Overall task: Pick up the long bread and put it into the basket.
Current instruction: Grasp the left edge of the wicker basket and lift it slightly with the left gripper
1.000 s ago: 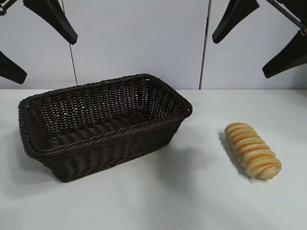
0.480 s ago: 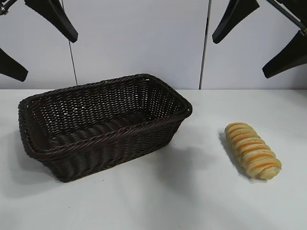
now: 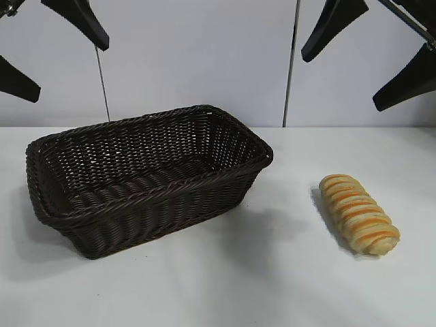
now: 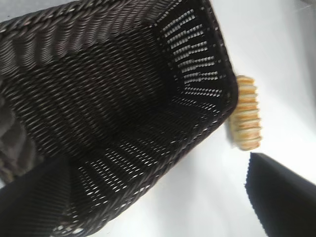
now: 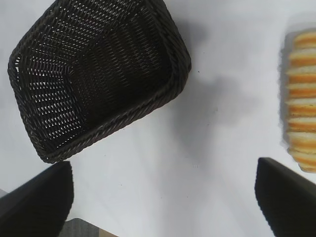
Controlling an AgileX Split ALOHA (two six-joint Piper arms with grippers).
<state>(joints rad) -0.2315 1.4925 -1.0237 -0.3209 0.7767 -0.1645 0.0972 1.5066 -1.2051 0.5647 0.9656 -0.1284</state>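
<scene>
Above the table's left side, the left end effector (image 3: 41, 51) hangs high over the large rectangular dark brown wicker basket (image 3: 146, 174), its black fingers (image 3: 82, 20) spread wide and holding nothing. The basket, with sloping woven sides and a braided rim, sits on the left half of the white table (image 3: 272, 286). Its inside is bare: the left wrist view looks straight down into it and shows only weave.

The elongated golden-yellow loaf of long bread (image 3: 359, 213), crossed by orange-brown ridges, lies flat on the table's right half, well apart from the basket. Its long axis runs from the table's back toward the front right corner. Above the right side, the right end effector (image 3: 371, 51) is also raised, fingers spread apart and empty.

The bread lies below the right end effector, toward the table's front edge, so the right arm looks much the nearer. A grasp would likely close across the loaf's narrow width.
</scene>
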